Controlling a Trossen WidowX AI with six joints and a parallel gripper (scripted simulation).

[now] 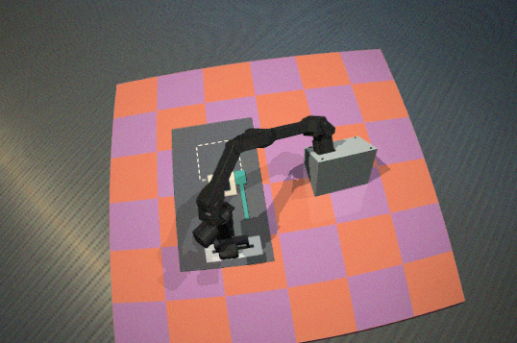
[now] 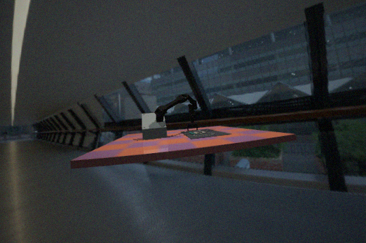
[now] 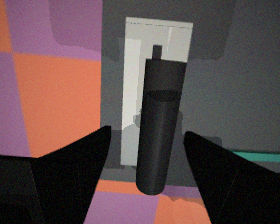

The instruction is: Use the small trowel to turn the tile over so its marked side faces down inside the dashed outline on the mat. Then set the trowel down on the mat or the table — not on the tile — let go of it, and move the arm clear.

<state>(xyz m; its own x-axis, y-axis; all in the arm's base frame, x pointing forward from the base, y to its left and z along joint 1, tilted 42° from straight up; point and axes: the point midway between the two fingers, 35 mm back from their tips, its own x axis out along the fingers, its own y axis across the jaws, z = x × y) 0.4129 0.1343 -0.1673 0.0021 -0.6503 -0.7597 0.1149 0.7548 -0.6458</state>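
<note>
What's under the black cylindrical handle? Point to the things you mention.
Beneath the black cylindrical handle (image 3: 163, 127) is a flat white plate (image 3: 183, 40) (image 1: 257, 245); the plate's middle is covered by the handle, so I can't see it.
</note>
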